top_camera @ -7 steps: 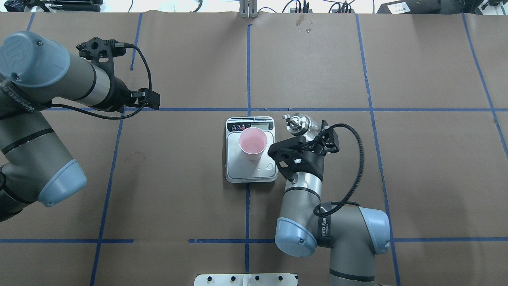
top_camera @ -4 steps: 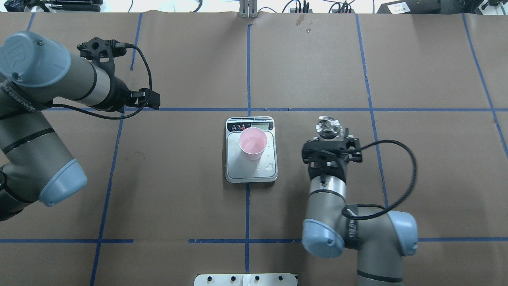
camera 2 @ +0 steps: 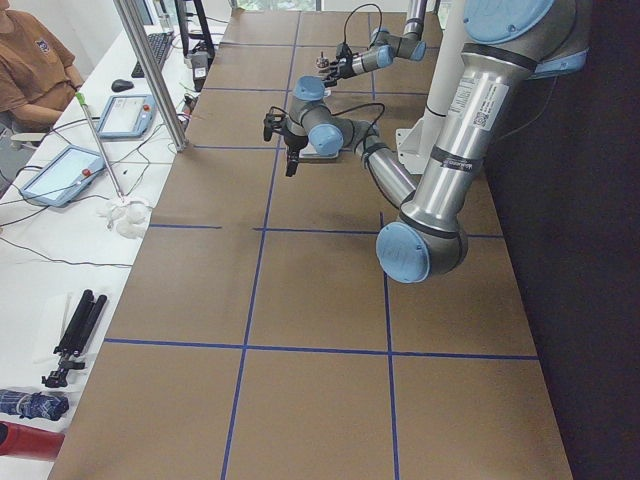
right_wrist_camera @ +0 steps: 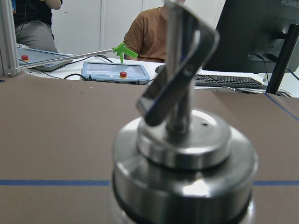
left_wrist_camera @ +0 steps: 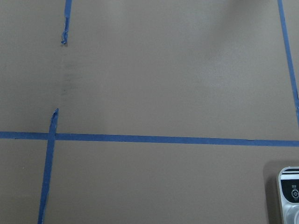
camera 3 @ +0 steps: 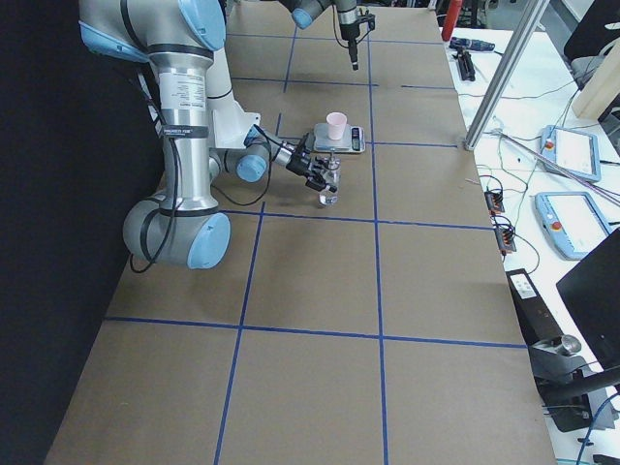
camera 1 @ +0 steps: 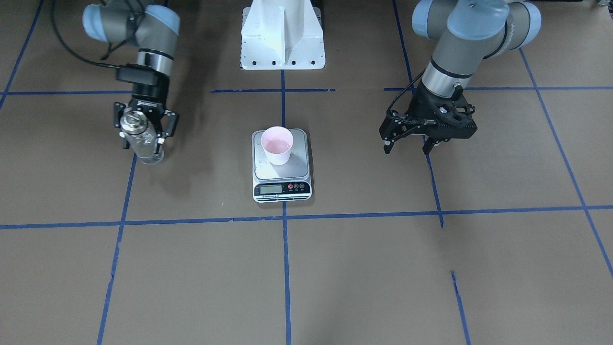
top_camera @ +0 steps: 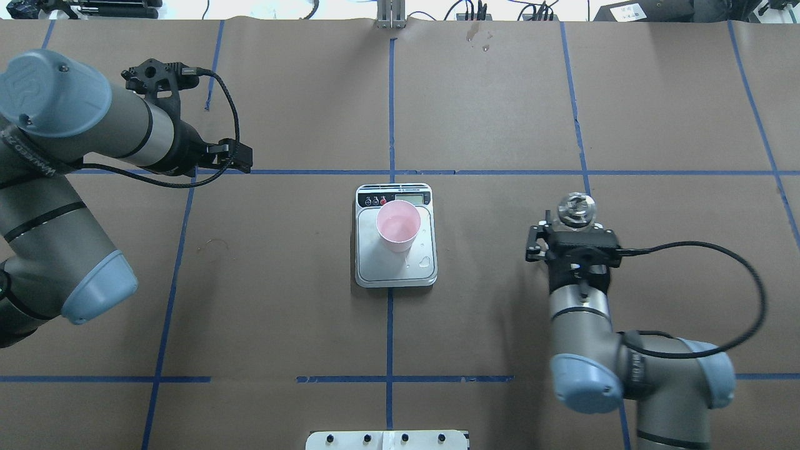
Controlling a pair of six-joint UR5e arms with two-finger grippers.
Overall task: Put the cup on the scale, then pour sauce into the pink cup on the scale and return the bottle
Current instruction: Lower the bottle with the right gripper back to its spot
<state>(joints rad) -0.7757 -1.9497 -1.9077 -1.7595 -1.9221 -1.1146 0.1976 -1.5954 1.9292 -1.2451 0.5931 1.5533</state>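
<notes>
The pink cup (top_camera: 398, 225) (camera 1: 277, 145) stands upright on the scale (top_camera: 375, 270) (camera 1: 300, 165) at the table's middle. Off to the scale's right in the overhead view, my right gripper (top_camera: 573, 232) (camera 1: 143, 128) is shut on the clear glass bottle (camera 1: 146, 146), which is upright with its silver pour-spout cap (top_camera: 576, 208) (right_wrist_camera: 184, 154) on top. The bottle's base is at or just above the table; I cannot tell which. The sauce level inside is unclear. My left gripper (camera 1: 406, 149) hangs open and empty, well away on the scale's other side.
Small drops lie on the scale plate near its corner (top_camera: 426, 262). The white robot base (camera 1: 282, 33) stands behind the scale. Blue tape lines (top_camera: 390, 100) cross the brown table. A person (camera 2: 35, 65) and tablets (camera 3: 572, 208) sit beyond the far edge.
My right arm carried the bottle rightward away from the scale, and the bottle went from tilted beside the cup to upright. The left arm and the cup stayed put.
</notes>
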